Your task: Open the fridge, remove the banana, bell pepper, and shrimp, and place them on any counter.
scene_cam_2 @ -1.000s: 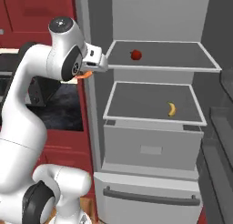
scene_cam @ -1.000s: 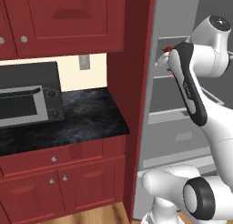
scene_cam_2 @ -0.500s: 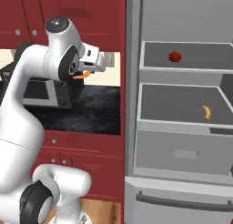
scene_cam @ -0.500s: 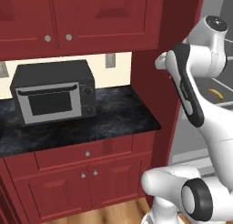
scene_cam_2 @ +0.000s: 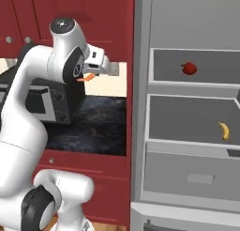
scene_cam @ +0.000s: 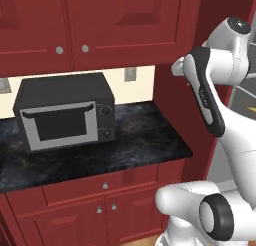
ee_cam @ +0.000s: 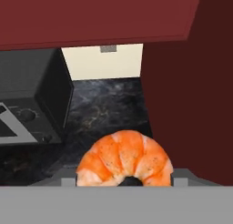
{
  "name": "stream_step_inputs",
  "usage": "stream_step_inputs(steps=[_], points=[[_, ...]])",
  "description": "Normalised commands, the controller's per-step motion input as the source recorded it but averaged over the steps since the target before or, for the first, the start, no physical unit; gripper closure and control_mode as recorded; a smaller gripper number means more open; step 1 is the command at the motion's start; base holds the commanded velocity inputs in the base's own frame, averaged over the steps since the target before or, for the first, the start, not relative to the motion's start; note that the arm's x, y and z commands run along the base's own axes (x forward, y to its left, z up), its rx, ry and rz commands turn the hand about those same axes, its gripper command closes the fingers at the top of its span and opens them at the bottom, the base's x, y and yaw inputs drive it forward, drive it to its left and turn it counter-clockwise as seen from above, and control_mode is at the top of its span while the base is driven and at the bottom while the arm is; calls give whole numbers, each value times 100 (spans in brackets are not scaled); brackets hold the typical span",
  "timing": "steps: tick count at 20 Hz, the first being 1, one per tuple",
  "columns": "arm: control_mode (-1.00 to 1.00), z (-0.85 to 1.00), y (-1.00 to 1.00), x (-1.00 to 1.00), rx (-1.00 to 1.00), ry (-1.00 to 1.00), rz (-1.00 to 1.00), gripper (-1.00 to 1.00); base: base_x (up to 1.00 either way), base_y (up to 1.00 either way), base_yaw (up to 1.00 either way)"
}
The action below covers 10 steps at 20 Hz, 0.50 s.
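While the jaws grip the shrimp (ee_cam: 124,158), carried high beside the microwave (scene_cam: 64,116), the black counter (scene_cam: 140,140) lies straight below and ahead; the banana (scene_cam_2: 224,130) and bell pepper (scene_cam_2: 189,68) wait in the open fridge (scene_cam_2: 187,188).

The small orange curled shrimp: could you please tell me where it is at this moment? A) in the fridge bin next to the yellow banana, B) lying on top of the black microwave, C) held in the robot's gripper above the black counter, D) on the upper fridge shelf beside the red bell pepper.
C: the small orange curled shrimp sits in the gripper, with the black marbled counter below and beyond it.
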Motion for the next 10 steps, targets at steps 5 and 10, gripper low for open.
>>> stream_step_inputs(steps=[5, 10], points=[[100, 0, 0, 0, 0, 0, 0, 100, 27, 39, 5], [100, 0, 0, 0, 0, 0, 0, 100, 59, 24, 3]])
